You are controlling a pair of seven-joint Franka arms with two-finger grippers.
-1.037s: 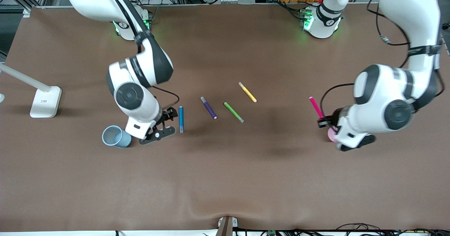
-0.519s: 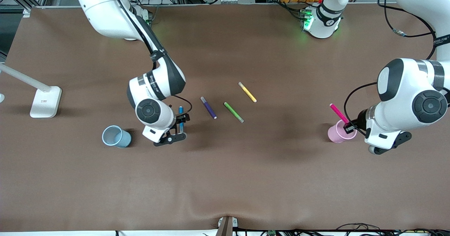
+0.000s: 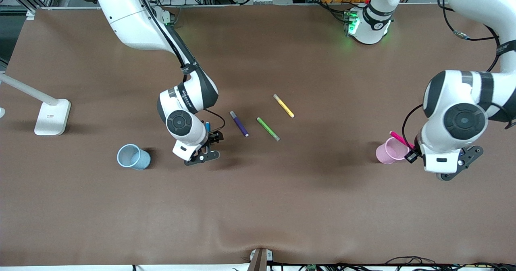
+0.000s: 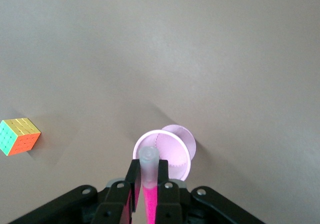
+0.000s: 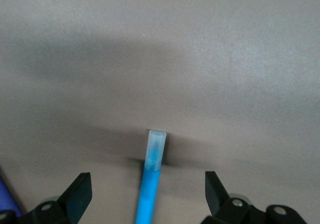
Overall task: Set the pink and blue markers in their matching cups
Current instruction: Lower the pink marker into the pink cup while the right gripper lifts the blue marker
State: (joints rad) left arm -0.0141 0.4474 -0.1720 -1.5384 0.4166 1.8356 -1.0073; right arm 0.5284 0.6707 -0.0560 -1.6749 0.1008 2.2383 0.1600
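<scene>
In the front view we saw the brown desk (image 3: 282,206) filling the frame, with both arms reaching down from its upper edge. The right tool (image 3: 209,141) sat at centre-left of the frame, low over the blue marker (image 3: 207,126), of which only the upper end showed above the wrist. The light blue cup (image 3: 133,157) stood at lower left of that tool, well apart from it. Toward the middle of the frame lay a purple marker (image 3: 239,123), a green marker (image 3: 268,128) and a yellow marker (image 3: 284,105), side by side and slanted alike. At the right of the frame the left tool (image 3: 410,153) was at the rim of the pale pink cup (image 3: 389,151), and the pink marker (image 3: 400,138) slanted across that cup's mouth. A white lamp base (image 3: 51,117) stood at the left edge.

In the left wrist view we saw the left tool (image 4: 147,181) at bottom centre, its fingers (image 4: 132,181) closed tight on the pink marker (image 4: 148,189), whose pale end pointed at the mouth of the pale pink cup (image 4: 165,151). A colourful cube (image 4: 19,136) lay at the left edge.

In the right wrist view we saw the right tool (image 5: 145,196) spread wide, one finger (image 5: 79,194) at each lower corner and neither touching the blue marker (image 5: 150,186), which lay on the desk between them at bottom centre, pale end upward.
</scene>
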